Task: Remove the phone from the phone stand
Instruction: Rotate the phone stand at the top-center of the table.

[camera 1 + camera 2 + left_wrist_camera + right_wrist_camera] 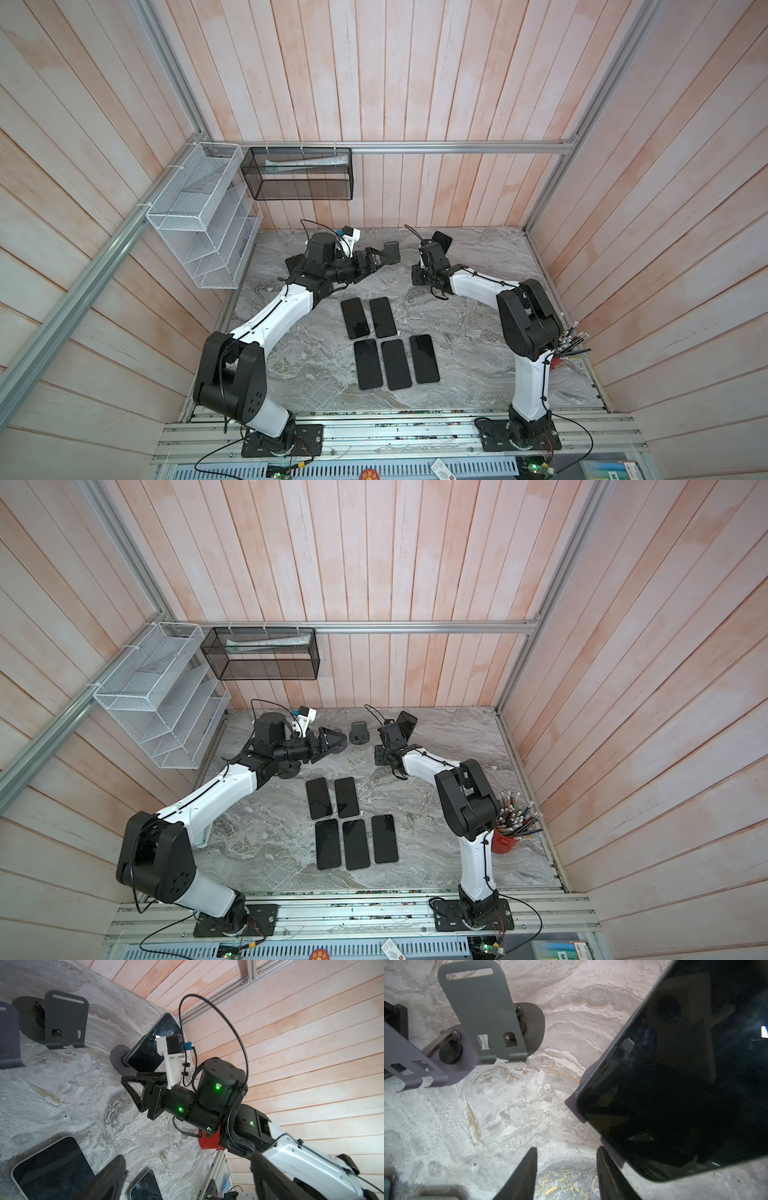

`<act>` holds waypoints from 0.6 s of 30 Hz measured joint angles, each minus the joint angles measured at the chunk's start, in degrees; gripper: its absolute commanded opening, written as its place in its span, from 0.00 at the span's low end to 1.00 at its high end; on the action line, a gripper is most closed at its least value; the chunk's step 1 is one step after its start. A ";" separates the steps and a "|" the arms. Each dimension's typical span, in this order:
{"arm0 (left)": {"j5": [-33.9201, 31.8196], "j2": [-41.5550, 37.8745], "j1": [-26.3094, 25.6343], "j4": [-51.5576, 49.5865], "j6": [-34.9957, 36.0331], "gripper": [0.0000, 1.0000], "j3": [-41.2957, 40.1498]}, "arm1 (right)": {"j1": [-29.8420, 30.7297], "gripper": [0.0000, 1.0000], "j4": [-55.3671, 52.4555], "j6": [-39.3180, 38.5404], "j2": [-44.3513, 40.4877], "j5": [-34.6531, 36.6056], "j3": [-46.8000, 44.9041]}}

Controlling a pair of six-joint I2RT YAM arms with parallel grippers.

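Observation:
A black phone (pixel 442 241) (pixel 406 723) leans tilted on its phone stand (pixel 117 1059) at the back of the marble table. In the right wrist view the phone (pixel 685 1084) fills the side, and the stand's lip (pixel 575 1109) shows at its lower edge. My right gripper (pixel 417 271) (pixel 566 1167) hangs low just beside the stand. It is open and only table shows between its fingers. My left gripper (pixel 382 259) (pixel 191 1188) is open wide and empty, to the left, beside an empty stand (pixel 392 251).
Two empty grey stands (pixel 481 1012) (pixel 411 1059) sit left of the phone. Several phones (pixel 382 345) lie flat mid-table. A red cup of pencils (pixel 505 839) stands by the right arm. A white wire rack (pixel 199 216) and a black mesh basket (pixel 299 174) hang on the walls.

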 measured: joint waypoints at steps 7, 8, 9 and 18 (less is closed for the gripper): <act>0.00 0.00 0.28 0.00 0.02 0.95 0.00 | -0.50 0.48 0.00 -0.15 -0.02 0.07 -0.52; 0.00 0.00 0.33 0.00 0.00 0.95 0.00 | -0.57 0.48 0.00 -0.20 -0.02 0.15 -0.68; 0.00 0.00 0.33 0.00 0.00 0.95 0.00 | -0.63 0.48 -0.02 -0.31 -0.02 0.22 -0.76; 0.00 0.00 0.37 0.00 0.00 0.95 0.00 | -1.27 0.48 -0.02 -0.52 -0.37 0.85 -1.68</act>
